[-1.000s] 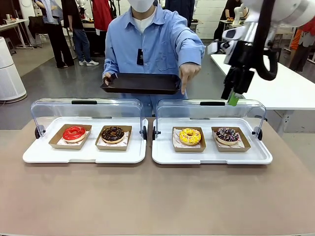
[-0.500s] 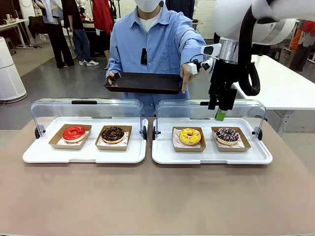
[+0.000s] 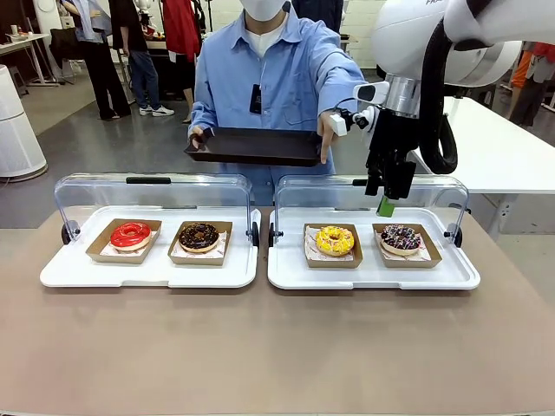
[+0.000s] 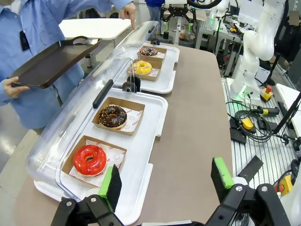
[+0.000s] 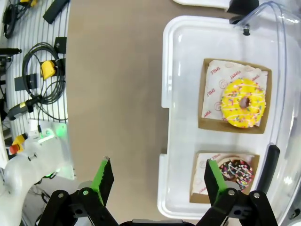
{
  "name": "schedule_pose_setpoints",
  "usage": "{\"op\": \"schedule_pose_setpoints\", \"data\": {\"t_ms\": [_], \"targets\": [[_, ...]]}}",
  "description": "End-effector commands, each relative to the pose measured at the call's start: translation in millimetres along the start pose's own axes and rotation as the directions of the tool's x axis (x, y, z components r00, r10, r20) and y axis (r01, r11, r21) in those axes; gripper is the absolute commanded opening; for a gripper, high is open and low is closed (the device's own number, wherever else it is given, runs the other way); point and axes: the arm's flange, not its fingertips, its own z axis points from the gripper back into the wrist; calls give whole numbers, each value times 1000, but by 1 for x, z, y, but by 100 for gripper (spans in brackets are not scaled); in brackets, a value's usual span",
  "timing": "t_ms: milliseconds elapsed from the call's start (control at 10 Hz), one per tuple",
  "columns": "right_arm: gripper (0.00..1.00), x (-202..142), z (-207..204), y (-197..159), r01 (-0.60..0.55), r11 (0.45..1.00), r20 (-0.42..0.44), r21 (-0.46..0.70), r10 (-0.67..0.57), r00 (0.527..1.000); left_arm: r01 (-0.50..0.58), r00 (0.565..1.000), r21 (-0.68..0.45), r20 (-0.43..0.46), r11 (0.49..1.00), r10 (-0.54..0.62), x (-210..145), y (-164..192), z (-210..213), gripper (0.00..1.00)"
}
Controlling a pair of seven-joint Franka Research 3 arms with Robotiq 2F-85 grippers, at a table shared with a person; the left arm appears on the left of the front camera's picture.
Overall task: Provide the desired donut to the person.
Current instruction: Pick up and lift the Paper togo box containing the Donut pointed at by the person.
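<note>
The yellow-iced donut (image 3: 335, 239), strewn with coloured sprinkles and white stripes, lies right of centre in the front view. It sits on printed paper in a brown cardboard boat, in the left half of the right white tray (image 3: 373, 274). Beside it, in a boat of its own, is a chocolate donut with pink and white sprinkles (image 3: 401, 237). The left white tray (image 3: 147, 270) holds a glossy red donut (image 3: 130, 234) and a dark chocolate donut (image 3: 199, 235), each in a like boat. Both trays rest on the brown counter (image 3: 260, 347), with their clear lids (image 3: 152, 195) swung up behind the donuts.

At the top centre the person (image 3: 269, 78) holds an empty black tray (image 3: 253, 145) in one hand. The other hand (image 3: 328, 130) points a finger down over the yellow donut's side of the right tray.

The right tool (image 3: 384, 201) hangs over the back edge of that tray, between its two donuts. In the right wrist view its fingers stand wide apart with nothing between them. The left tool (image 4: 167, 181) is spread wide and empty, high over the counter, with the red donut near its left finger.
</note>
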Motion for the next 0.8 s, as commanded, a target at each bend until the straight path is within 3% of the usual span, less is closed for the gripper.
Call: {"op": "schedule_pose_setpoints", "data": {"t_ms": [0,500,700], "targets": [[100,1,3,-3,6,1000,-2,13,-6,1000,22,999,5,28,1000,-22,0,-1,0,100],[100,0,0,0,0,1000,0,1,0,1000,22,999,5,28,1000,-22,0,-1,0,100],[100,36,-12,1,14,997,-104,-80,-22,994,22,999,5,28,1000,-22,0,-1,0,100]]}}
